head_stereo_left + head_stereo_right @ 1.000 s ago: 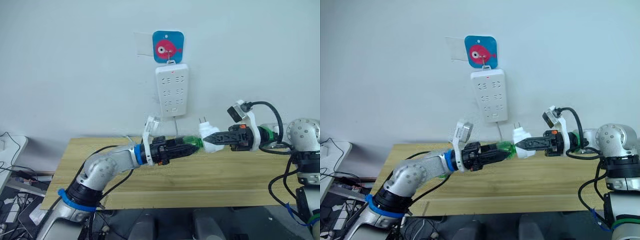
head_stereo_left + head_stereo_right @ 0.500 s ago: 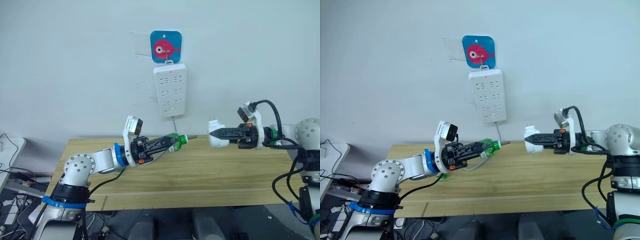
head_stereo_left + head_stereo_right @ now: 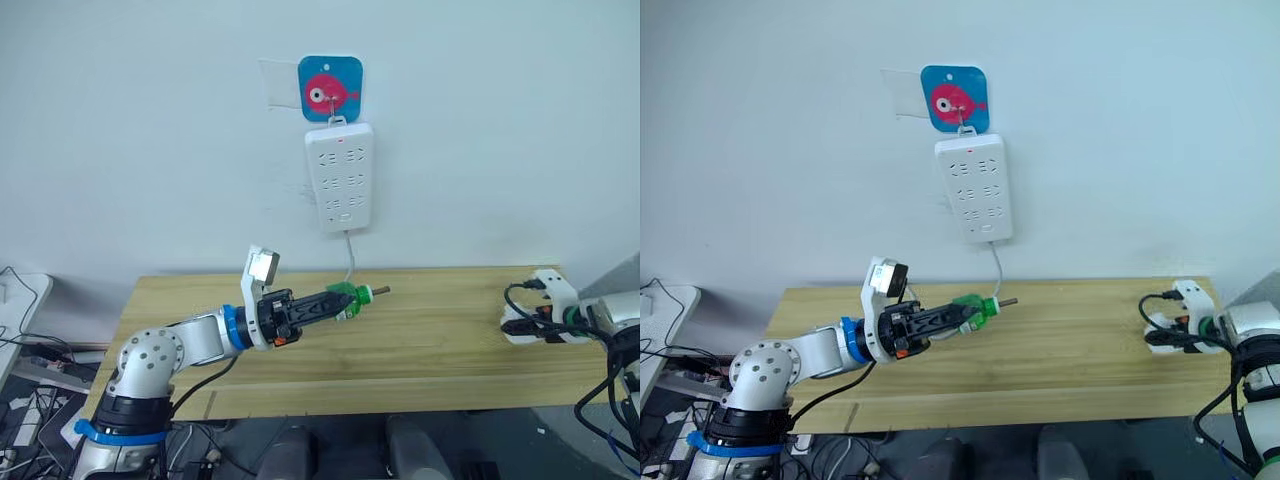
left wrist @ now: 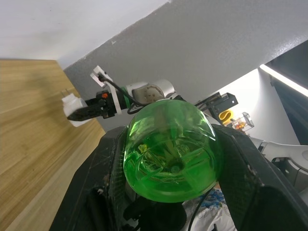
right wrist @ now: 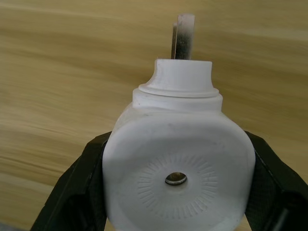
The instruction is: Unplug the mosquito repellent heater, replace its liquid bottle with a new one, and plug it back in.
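So far you have the mosquito repellent heater (image 5: 178, 178) unplugged and bottle-free, pinched in the right gripper (image 3: 515, 327) low over the wooden table (image 3: 430, 350) at 3 o'clock. Your left gripper (image 3: 335, 304) clamps the green liquid bottle (image 3: 348, 297) mid-table, below the power strip (image 3: 340, 177). Swapping in a fresh bottle and replugging look still undone.

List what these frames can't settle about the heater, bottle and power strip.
- Mosquito repellent heater: its sides are covered by the right gripper fingers; too small in the eye views.
- Green liquid bottle: liquid level unreadable, seen end-on in the left gripper.
- Power strip: cable end hidden behind the left gripper.
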Controlling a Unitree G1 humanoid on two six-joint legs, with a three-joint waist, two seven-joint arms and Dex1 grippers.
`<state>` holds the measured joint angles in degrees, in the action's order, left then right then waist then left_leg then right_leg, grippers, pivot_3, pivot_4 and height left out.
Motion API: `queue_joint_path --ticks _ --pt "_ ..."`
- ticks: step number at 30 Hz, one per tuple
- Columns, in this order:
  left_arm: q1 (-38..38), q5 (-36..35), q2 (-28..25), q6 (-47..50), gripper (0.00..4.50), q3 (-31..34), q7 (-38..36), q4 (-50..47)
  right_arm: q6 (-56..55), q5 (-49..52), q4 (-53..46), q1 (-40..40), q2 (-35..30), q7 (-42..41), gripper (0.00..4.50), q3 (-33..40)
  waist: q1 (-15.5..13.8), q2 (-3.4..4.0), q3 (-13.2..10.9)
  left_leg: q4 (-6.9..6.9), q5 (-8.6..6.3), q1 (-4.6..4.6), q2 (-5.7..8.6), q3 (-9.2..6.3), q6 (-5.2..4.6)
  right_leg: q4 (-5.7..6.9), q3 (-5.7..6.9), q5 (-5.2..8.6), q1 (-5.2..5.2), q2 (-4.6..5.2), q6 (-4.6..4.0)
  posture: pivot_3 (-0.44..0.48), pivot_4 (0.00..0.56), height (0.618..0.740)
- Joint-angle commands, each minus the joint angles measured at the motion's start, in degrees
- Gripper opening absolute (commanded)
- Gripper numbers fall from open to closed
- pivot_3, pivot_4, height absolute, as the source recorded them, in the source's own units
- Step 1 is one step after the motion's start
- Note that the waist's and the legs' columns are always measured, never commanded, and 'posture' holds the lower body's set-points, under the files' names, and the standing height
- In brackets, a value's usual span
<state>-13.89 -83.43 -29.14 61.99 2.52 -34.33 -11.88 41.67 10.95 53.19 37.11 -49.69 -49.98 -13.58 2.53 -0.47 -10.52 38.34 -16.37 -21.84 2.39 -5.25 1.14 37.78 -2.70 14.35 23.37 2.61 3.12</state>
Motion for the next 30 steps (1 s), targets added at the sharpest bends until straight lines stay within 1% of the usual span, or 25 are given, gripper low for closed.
queue_joint_path --ticks 1,3,8,15,17,19,20,26,27,30 --pt "0.57 -0.92 0.8 -0.73 2.27 1.86 0.56 -2.64 -4.59 -3.96 5.12 2.96 0.52 0.63 3.03 1.09 0.0 -0.08 -0.09 0.0 0.0 0.0 0.0 -0.01 0.0 0.0 0.01 0.0 0.0 0.0 0.0 0.014 0.2 0.74" --pt "1.29 -0.63 0.65 -0.68 2.27 2.11 0.44 -3.4 -6.52 -5.86 7.95 3.62 1.15 0.83 3.03 1.08 -0.05 -0.12 -0.23 0.01 0.0 0.0 -0.01 -0.01 0.0 0.0 0.0 0.0 0.0 0.0 -0.01 0.034 0.205 0.74" --pt "1.68 0.63 0.76 -0.88 2.27 1.97 0.29 -4.12 -8.9 -7.85 13.64 5.17 3.07 2.04 3.03 3.08 -0.69 -0.15 -0.36 0.0 0.0 -0.03 0.02 -0.05 0.01 -0.02 0.02 -0.01 0.0 0.02 -0.01 0.041 0.205 0.74" --pt "1.67 2.67 0.71 -0.79 2.27 1.35 -0.93 -3.95 -9.7 -9.22 16.24 6.08 4.05 0.93 3.03 5.2 -0.79 -0.14 -0.38 0.0 0.0 -0.03 0.05 -0.05 0.01 -0.03 0.02 -0.01 -0.02 0.04 -0.01 0.032 0.204 0.74" --pt "1.57 3.2 0.89 -0.71 2.27 1.24 -1.34 -3.84 -9.58 -9.54 16.22 6.07 4.1 0.38 3.76 5.35 -0.76 -0.14 -0.39 0.0 0.01 -0.03 0.04 -0.05 0.01 -0.03 0.02 -0.01 -0.02 0.04 -0.01 0.029 0.203 0.74" --pt "1.42 3.45 1.07 -0.57 2.27 1.18 -1.6 -3.81 -9.94 -10.23 15.98 5.84 3.93 -0.77 4.37 5.19 -0.75 -0.14 -0.39 0.0 0.01 -0.03 0.04 -0.05 0.01 -0.03 0.02 -0.01 -0.02 0.04 -0.01 0.024 0.202 0.74" --pt "1.33 3.62 1.13 -0.54 2.27 1.14 -1.74 -3.76 -10.26 -10.67 15.79 5.71 3.79 -1.36 4.44 5.12 -0.74 -0.14 -0.39 0.0 0.01 -0.03 0.04 -0.05 0.01 -0.03 0.02 -0.01 -0.02 0.04 -0.01 0.022 0.202 0.74" --pt "1.09 5.38 2.15 -0.9 2.27 0.98 -2.67 -3.16 -10.45 -11.67 13.07 6.36 1.44 -4.73 4.44 5.82 -0.73 -0.13 -0.39 0.01 0.01 -0.03 0.05 -0.04 0.02 -0.03 0.02 -0.01 -0.02 0.04 -0.01 0.017 0.195 0.74" --pt "1.24 5.5 2.39 -1.0 2.27 1.11 -2.76 -3.31 -9.69 -11.35 12.0 6.76 0.76 -5.45 4.44 6.41 -0.73 -0.11 -0.41 0.01 0.01 -0.03 0.05 -0.04 0.02 -0.03 0.02 -0.01 -0.02 0.05 -0.01 0.02 0.194 0.74" --pt "2.05 6.03 2.84 -1.56 2.27 1.68 -3.11 -3.85 -3.38 -9.04 4.7 7.63 -1.66 -8.88 4.44 8.76 -0.65 -0.04 -0.45 0.01 0.01 -0.03 0.06 -0.03 0.02 -0.03 0.01 -0.01 -0.02 0.07 -0.01 0.015 0.19 0.74"
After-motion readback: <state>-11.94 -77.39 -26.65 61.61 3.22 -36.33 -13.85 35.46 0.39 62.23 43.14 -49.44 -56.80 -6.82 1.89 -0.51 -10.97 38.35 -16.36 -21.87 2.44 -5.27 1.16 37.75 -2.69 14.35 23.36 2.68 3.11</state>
